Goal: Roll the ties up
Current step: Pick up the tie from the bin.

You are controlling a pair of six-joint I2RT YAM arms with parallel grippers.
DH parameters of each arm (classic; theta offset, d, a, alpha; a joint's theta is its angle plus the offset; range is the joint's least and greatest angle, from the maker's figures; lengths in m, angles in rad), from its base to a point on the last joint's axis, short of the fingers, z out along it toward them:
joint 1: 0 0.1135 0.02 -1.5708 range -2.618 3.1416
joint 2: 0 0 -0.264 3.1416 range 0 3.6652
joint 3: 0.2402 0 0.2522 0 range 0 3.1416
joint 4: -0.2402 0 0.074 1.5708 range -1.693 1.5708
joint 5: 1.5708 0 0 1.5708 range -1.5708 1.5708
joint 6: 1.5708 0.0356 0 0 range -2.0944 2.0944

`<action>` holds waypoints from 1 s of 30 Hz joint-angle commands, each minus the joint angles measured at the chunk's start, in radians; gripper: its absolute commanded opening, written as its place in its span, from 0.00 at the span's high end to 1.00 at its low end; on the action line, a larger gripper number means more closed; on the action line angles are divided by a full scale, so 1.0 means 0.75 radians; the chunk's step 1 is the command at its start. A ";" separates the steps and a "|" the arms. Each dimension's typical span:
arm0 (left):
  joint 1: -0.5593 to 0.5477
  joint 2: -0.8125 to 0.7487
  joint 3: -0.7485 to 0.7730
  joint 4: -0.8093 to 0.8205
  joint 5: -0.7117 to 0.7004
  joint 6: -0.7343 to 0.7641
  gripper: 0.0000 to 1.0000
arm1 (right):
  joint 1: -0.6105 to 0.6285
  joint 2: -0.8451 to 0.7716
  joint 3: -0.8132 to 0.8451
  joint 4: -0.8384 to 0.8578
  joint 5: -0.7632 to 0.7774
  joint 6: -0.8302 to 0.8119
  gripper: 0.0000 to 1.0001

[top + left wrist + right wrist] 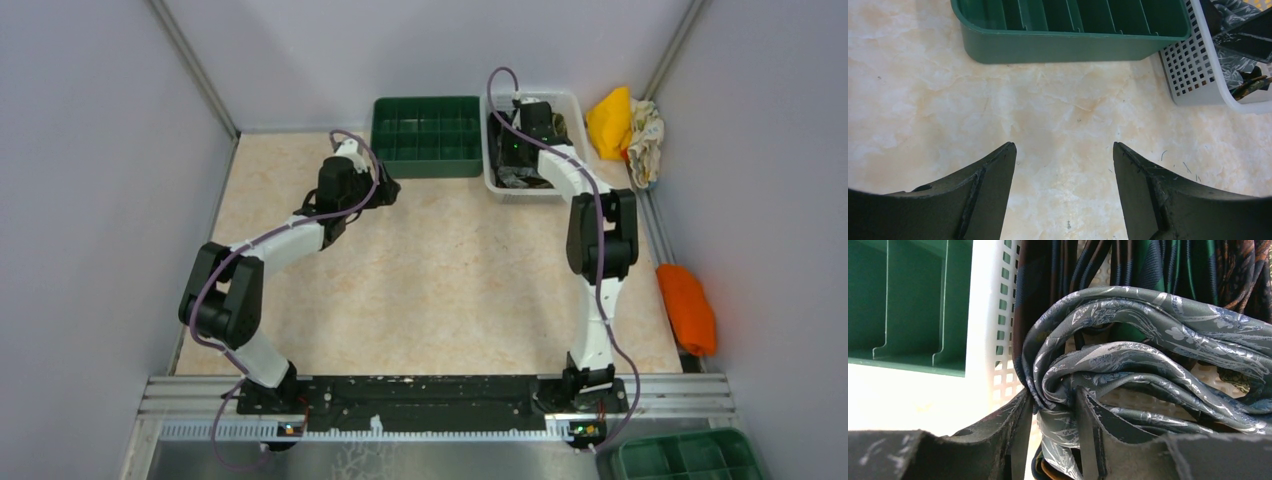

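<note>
Grey tie point(1128, 365): bundled inside white basket point(998, 315), atop darker ties point(1148, 265). Right gripper point(1054, 400): in the basket, fingers astride a grey fold; whether it pinches cannot be told. Left gripper point(1064, 147): wide apart, empty, left of the basket.

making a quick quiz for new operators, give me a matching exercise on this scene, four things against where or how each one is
1 grey tie
2 green tray
3 orange cloth
4 left end effector

a open, over the table
b at the table's right edge
c between fingers of the right end effector
d left of the white basket

Pairs: 1-c; 2-d; 3-b; 4-a
</note>
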 commanded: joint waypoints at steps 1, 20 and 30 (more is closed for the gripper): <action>0.007 0.006 0.002 -0.024 -0.051 0.000 0.23 | 0.009 -0.038 -0.002 0.038 -0.017 -0.022 0.61; 0.007 0.017 0.007 -0.021 0.029 -0.020 0.23 | 0.007 -0.197 -0.242 0.010 0.132 -0.101 0.55; 0.008 0.010 0.008 -0.024 0.049 -0.016 0.27 | 0.008 -0.218 -0.187 0.033 0.231 -0.128 1.00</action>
